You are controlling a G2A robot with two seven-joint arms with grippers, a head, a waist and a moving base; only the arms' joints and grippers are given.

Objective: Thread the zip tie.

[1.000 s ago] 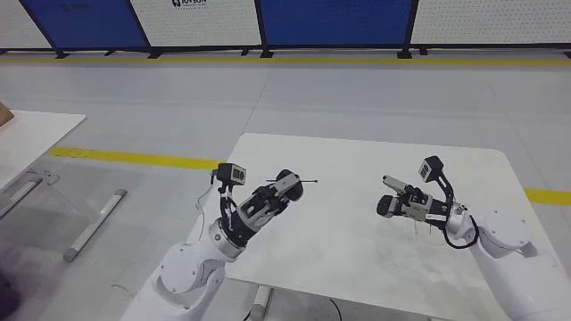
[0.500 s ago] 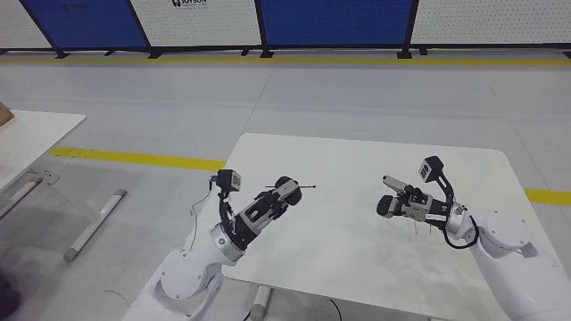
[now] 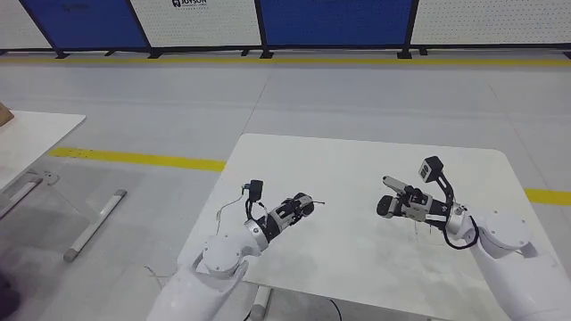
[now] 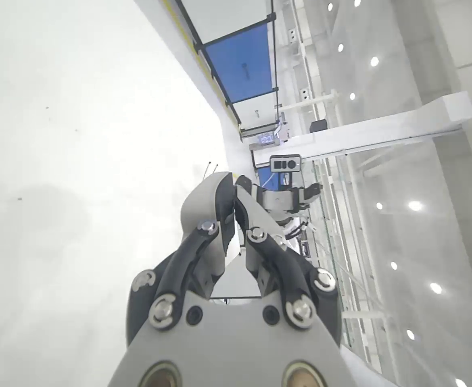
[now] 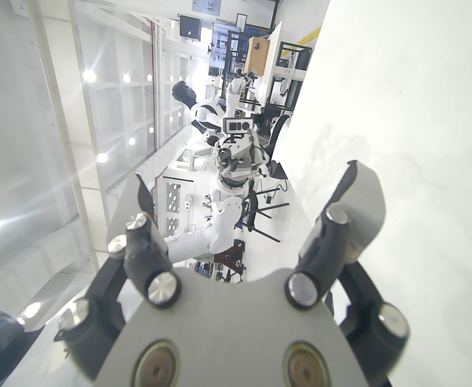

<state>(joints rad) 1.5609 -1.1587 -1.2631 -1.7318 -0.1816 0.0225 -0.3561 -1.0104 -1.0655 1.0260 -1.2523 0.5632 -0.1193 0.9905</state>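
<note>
From above, the left gripper [image 3: 302, 202] hangs over the near left part of the white table [image 3: 357, 156], clamped on the thin black zip tie [image 3: 315, 202]. The tie's free end juts toward the right gripper [image 3: 384, 193], which is well apart with its jaws spread. In the left wrist view the pads [image 4: 224, 199] press tightly together (two fine dark tips peek out just beyond them). In the right wrist view the fingers [image 5: 359, 187] stand wide apart beside the tabletop.

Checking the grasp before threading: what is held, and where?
Left gripper pinches the zip tie short of its thin end, which pokes out; right gripper holds nothing.
</note>
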